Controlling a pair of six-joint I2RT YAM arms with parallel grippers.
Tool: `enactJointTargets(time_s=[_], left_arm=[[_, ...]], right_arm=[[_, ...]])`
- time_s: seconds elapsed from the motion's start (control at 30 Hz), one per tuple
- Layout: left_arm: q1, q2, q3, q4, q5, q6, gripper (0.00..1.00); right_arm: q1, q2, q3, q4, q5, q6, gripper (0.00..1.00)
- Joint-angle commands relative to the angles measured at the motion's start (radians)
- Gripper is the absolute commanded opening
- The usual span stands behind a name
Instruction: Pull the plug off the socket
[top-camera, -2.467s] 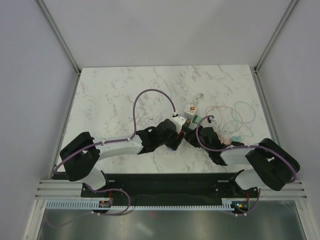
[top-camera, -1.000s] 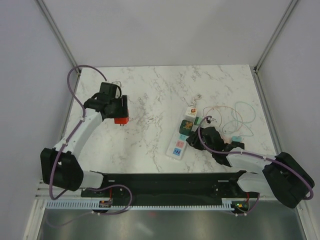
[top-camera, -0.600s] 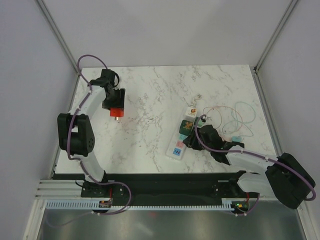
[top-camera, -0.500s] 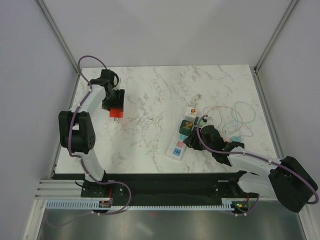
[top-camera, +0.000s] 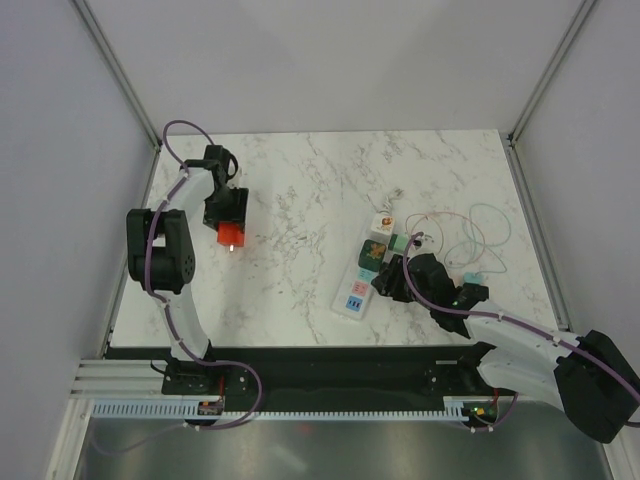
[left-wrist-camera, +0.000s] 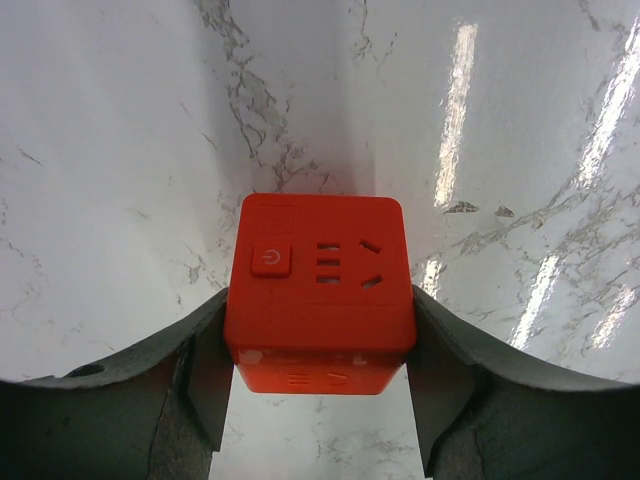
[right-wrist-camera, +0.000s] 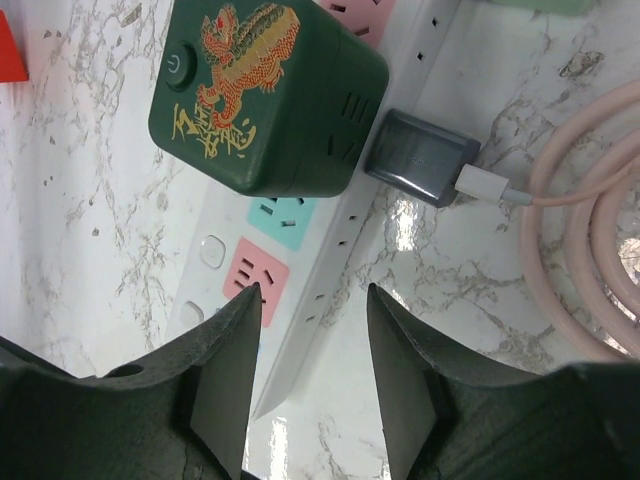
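Observation:
The socket, a long white power strip with blue, pink and teal labels, lies right of the table's middle. A dark green cube plug with a gold dragon print sits plugged into it, also in the right wrist view. My left gripper is at the far left of the table, shut on a red cube plug, which the left wrist view shows clamped between the fingers above the marble. My right gripper is open, its jaws straddling the strip's right edge.
A white cube adapter sits on the strip's far end. A grey USB charger plugs into the strip's side, with a pink cable coiled to the right. Thin cable loops lie right of the strip.
My left arm has swung from the strip to the far left of the table, carrying the red cube plug. My right gripper has stayed at the strip, shifting only slightly.

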Motion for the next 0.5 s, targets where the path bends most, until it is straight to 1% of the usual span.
enactJointTargets(time_s=[0.0,0.07,0.17,0.2,0.23,0.3,0.37,0.4,0.43,0.47], left_arm=[[0.006,-0.022,0.019,-0.005,-0.028,0.025,0.64],[0.006,-0.044,0.021,-0.002,-0.054,0.025,0.73],[0.006,-0.103,0.03,0.009,-0.06,-0.007,0.8],[0.005,-0.141,0.032,0.015,-0.063,-0.013,0.93],[0.006,-0.159,0.03,0.02,-0.065,-0.019,0.99],[0.005,-0.196,0.03,0.023,-0.056,-0.035,1.0],[-0.001,-0.268,0.01,0.04,-0.028,-0.059,1.0],[-0.006,-0.304,-0.008,0.063,-0.015,-0.068,1.0],[-0.012,-0.383,-0.031,0.108,-0.007,-0.078,1.0],[-0.035,-0.425,-0.084,0.139,-0.007,-0.094,1.0]], right_arm=[[0.004,0.003,0.009,-0.01,0.026,-0.016,0.54],[0.003,0.01,0.008,-0.007,0.021,-0.022,0.55],[0.003,0.03,0.015,-0.013,0.021,-0.032,0.56],[0.003,0.035,0.019,-0.016,0.023,-0.036,0.56],[0.003,0.041,0.022,-0.021,0.028,-0.036,0.57],[0.003,0.052,0.028,-0.03,0.032,-0.039,0.57],[0.003,0.052,0.031,-0.042,0.032,-0.038,0.57],[0.001,0.05,0.031,-0.045,0.037,-0.035,0.57],[0.003,0.044,0.031,-0.046,0.037,-0.03,0.58],[0.003,0.032,0.026,-0.05,0.041,-0.029,0.58]])
